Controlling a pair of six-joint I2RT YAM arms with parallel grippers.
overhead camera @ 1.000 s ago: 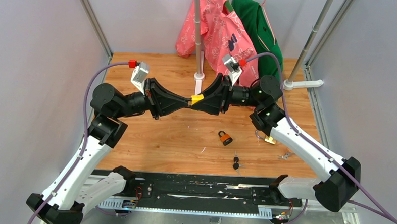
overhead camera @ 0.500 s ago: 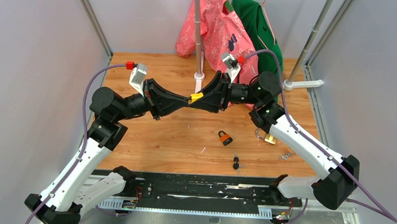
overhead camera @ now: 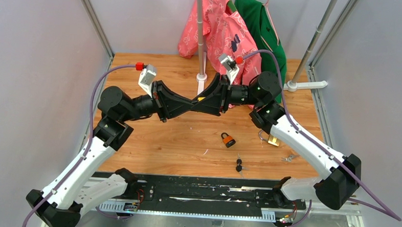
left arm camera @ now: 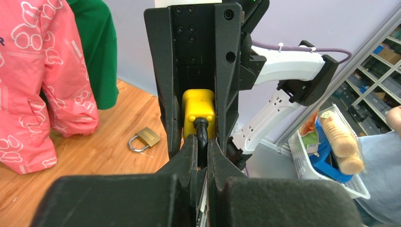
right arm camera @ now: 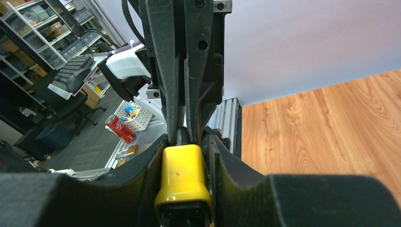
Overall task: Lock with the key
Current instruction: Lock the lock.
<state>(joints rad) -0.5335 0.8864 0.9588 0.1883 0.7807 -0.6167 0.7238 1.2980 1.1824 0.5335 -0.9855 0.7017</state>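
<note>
Key-insertion step in hand: right gripper (right arm camera: 186,144) clenched on the yellow padlock (right arm camera: 182,177), left gripper (left arm camera: 201,147) clenched on the key (left arm camera: 201,126), apparently seated, aloft over the middle of the table (overhead camera: 152,137); next, a steady, aligned twist.

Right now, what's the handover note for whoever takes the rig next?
Left gripper: shut on the key, which meets the yellow padlock.
Right gripper: shut on the yellow padlock, held in the air above the table.
Done: both are picked up and the key is at the lock's end. How deep it sits is hidden.
Left: probably turn the key, check that it locked, set down.
On the table: orange padlock, brass padlock, spare keys.
</note>
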